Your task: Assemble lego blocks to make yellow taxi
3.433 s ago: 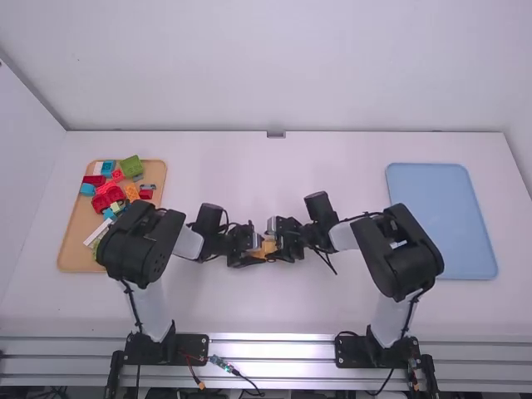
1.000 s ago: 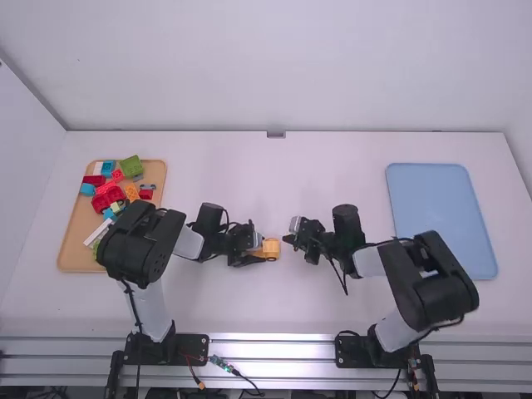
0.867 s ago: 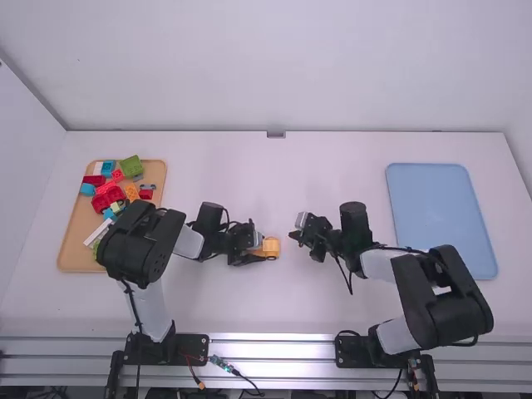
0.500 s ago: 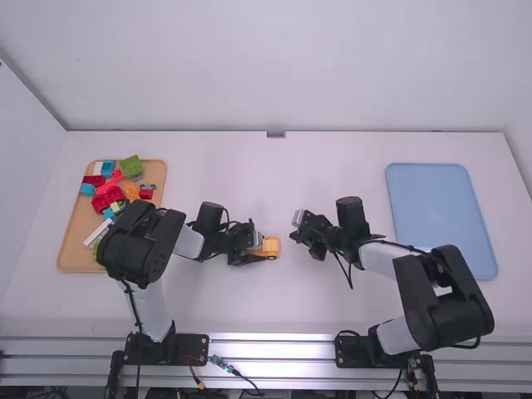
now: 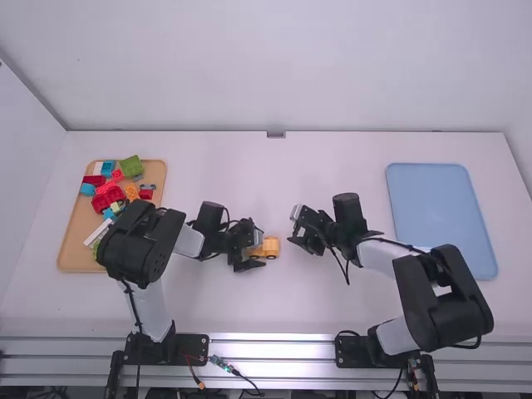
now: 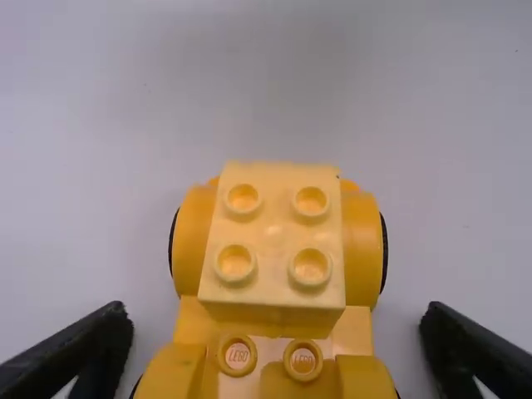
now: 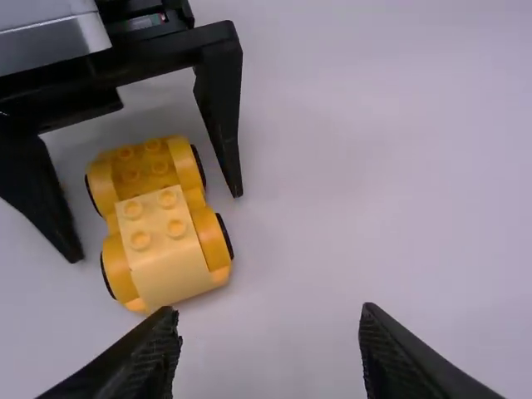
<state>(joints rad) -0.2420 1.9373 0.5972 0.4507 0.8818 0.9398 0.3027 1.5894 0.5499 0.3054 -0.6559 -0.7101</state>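
One yellow toy car (image 7: 208, 233) sits near the middle of the white surface (image 5: 291, 307), between the two grippers and closer to the left one. It is made of one wheeled base with one paler yellow brick (image 6: 270, 249) seated on the end toward the right arm (image 5: 436, 295); four studs top that brick, and four more stand bare on the base's other end. Four black wheels show at the sides, two on each. The left gripper (image 5: 262, 247) is released: its two fingers stand spread, one on either side of the car's studded end, with a gap between each finger and the car. The right gripper (image 5: 294, 227) is also released, its two fingers well apart with nothing between them, held a little way off from the brick end. Two trays lie on the surface, one toward each side. The tan tray (image 5: 71, 249), on the left, carries a crowd of loose blocks, among them one large green block (image 5: 131, 166), one orange block (image 5: 131, 192) and one long white piece (image 5: 97, 233); several are red and a few light blue, but the left arm (image 5: 143, 241) covers part of the tray, so the full number cannot be told. The blue tray (image 5: 440, 216) lies on the right, beyond the right arm.
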